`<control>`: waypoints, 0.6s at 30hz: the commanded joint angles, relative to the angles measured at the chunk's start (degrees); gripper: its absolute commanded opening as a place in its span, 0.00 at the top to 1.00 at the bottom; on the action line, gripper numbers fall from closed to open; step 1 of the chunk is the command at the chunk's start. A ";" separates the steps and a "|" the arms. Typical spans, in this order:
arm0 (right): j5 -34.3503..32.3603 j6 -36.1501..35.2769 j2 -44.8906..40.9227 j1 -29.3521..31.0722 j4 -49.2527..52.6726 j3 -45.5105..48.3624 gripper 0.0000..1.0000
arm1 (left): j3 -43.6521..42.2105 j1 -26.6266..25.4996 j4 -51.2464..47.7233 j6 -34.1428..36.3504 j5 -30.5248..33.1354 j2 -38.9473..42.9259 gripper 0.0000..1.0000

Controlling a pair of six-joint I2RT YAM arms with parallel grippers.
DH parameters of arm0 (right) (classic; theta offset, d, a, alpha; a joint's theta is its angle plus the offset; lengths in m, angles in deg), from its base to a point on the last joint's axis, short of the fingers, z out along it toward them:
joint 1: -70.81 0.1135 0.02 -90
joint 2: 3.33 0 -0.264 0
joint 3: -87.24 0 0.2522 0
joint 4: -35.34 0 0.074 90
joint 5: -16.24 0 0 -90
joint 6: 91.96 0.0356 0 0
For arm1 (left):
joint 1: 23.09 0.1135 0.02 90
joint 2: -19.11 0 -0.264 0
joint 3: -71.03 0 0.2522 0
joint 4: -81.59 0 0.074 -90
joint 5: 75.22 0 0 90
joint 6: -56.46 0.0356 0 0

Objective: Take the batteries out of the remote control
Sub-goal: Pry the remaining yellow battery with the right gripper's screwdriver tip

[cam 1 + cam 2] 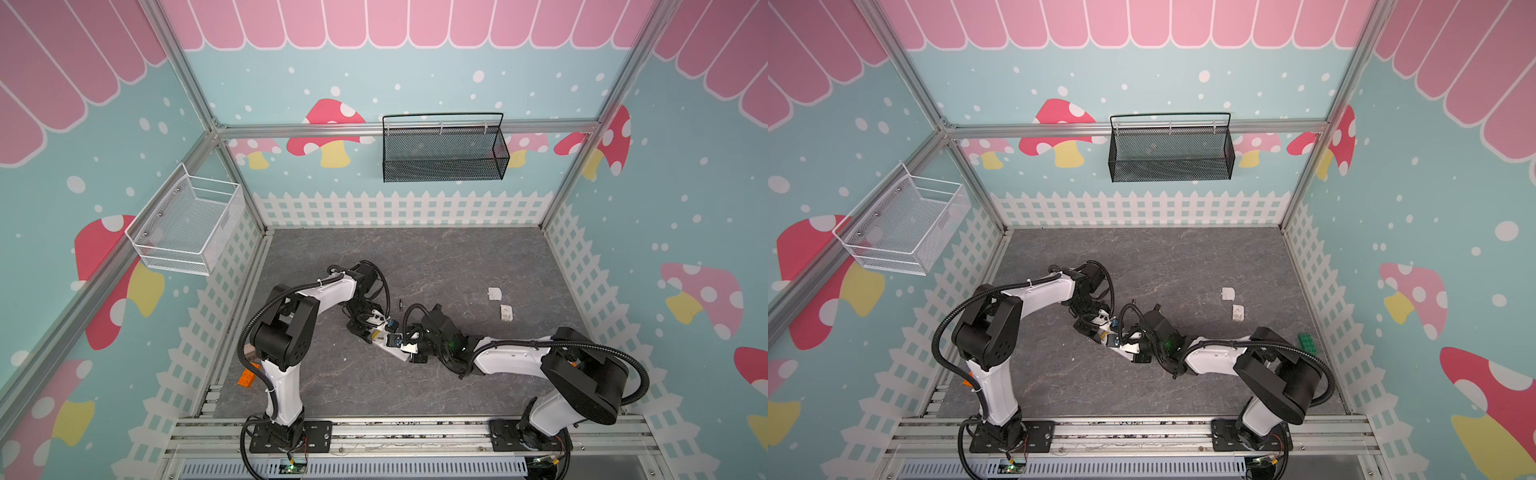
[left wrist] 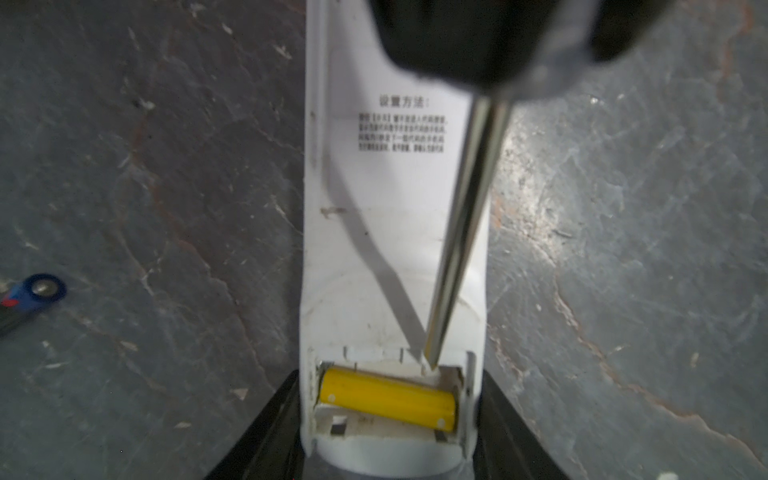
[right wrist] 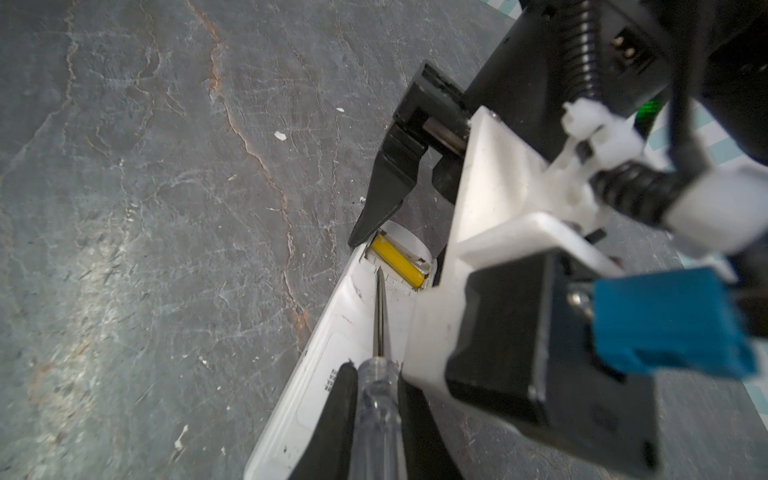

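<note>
The white remote control (image 2: 390,187) lies back up on the grey floor, its battery bay open at one end. One yellow battery (image 2: 386,399) lies in that bay, also seen as the yellow battery (image 3: 397,262) from the right wrist. My left gripper (image 2: 390,374) has its black fingers (image 2: 286,419) against both sides of that end. My right gripper (image 3: 376,370) is shut on the clear-handled screwdriver (image 3: 378,407), whose shaft (image 2: 461,232) ends at the bay's edge. A blue-capped battery (image 2: 41,289) lies loose on the floor. In a top view both grippers meet over the remote (image 1: 388,347).
Two small white covers (image 1: 494,294) (image 1: 506,312) lie on the floor behind the right arm. A small dark piece (image 1: 401,304) lies just beyond the grippers. An orange brick (image 1: 246,378) sits at the left edge, a green one (image 1: 1308,344) at the right. Wire baskets hang on the walls.
</note>
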 commanded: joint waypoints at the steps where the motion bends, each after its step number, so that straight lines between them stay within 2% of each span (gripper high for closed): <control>1: -0.32 -2.69 1.52 0.85 1.57 -4.16 1.00 | -1.76 -0.91 1.69 1.78 3.19 -0.75 0.46; 8: -2.17 -5.26 3.36 1.60 4.52 -6.90 1.00 | -1.58 -1.09 1.61 1.88 3.18 -0.84 0.45; 11: -2.63 -5.03 3.90 1.93 4.39 -7.48 1.00 | -1.67 -1.26 1.39 1.53 3.15 -0.67 0.41; 15: -1.59 -2.15 4.37 2.02 0.05 -7.07 1.00 | -1.45 -0.93 1.42 0.56 3.60 -0.97 0.33; 18: -1.64 0.10 4.01 2.13 -2.68 -6.99 1.00 | -1.40 -0.56 0.78 -0.18 3.15 -0.68 0.31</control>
